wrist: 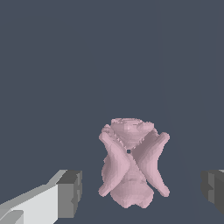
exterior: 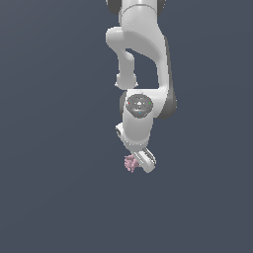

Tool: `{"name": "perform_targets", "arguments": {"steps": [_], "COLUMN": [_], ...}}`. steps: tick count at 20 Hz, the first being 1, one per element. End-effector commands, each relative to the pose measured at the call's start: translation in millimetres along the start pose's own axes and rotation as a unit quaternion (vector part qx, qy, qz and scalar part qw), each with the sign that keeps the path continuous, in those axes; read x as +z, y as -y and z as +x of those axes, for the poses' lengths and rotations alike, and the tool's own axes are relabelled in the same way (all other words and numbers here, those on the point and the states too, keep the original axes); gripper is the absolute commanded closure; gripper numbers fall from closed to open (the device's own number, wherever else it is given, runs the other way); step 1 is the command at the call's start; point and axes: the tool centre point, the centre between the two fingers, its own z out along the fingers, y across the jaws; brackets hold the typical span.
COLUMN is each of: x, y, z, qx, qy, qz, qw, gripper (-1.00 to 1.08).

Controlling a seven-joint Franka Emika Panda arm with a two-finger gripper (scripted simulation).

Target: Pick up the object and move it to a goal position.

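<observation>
The arm [exterior: 141,64] is seen reaching down from the top of the exterior view, white against a flat dark grey-blue ground [exterior: 49,148]. The gripper [exterior: 138,163] is pointed downward at its low end. The object [exterior: 131,162], pale pink and knobbly, is seen just at the gripper's tip, on the exterior view's left of it; contact cannot be told from there.

In the wrist view the object [wrist: 131,168] is shown between the two fingers [wrist: 70,194], with clear gaps on both sides. The jaws are spread wide and nothing is pinched. The object's crossed lobes and lumpy top are plainly visible. It appears much smaller than the gripper.
</observation>
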Motion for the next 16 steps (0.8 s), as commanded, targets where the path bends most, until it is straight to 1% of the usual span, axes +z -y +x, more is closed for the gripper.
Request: {"name": "perform_targets", "arguments": {"steps": [1, 4, 11, 16], "x": [1, 10, 44, 50], "y": [0, 0, -1, 0], "z": [0, 0, -1, 0], "qx": [0.0, 0.0, 0.002, 0.003], "qy": [0.0, 0.0, 0.0, 0.0], "qz": [0.0, 0.0, 0.0, 0.0], "qw": [1.0, 1.0, 1.0, 1.0], "gripper": [-0.92, -0.92, -0.92, -0.92]}}
